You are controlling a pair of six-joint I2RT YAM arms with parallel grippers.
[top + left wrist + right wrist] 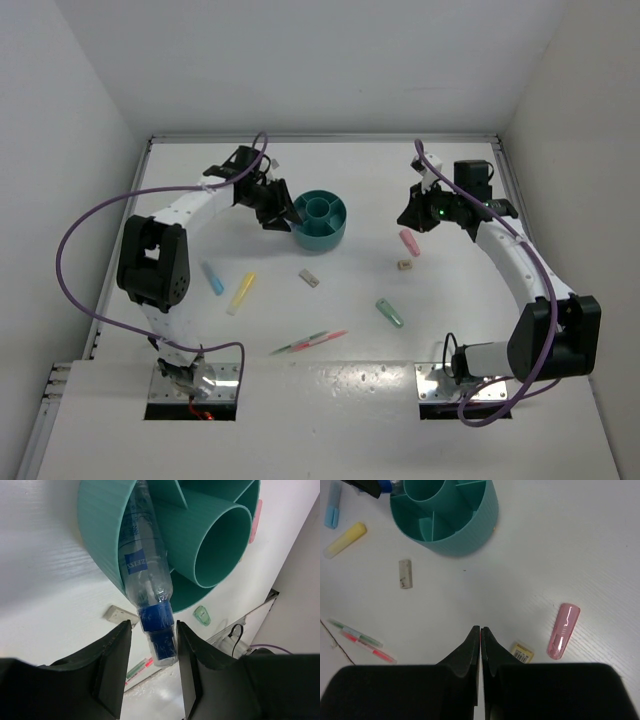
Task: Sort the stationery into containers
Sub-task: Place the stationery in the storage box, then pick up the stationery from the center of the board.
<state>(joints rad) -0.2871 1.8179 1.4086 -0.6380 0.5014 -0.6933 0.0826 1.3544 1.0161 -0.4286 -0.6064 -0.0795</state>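
A clear marker-like stick with a blue cap (147, 575) leans nose-down into an outer compartment of the teal container (100, 545), its cap end sticking out over the rim. My left gripper (152, 625) is open around that cap. The right finger is against it and the left finger stands a little apart. In the top view the left gripper (283, 215) is at the left rim of the container (338, 232). My right gripper (480, 628) is shut on nothing, hovering above the table near a pink stick (563, 631) and a small beige eraser (522, 651).
Loose on the table lie a blue stick (212, 277), a yellow stick (241, 292), a beige eraser block (309, 278), a green stick (389, 313), and thin green and pink-red pens (310, 342) near the front. White walls close in both sides.
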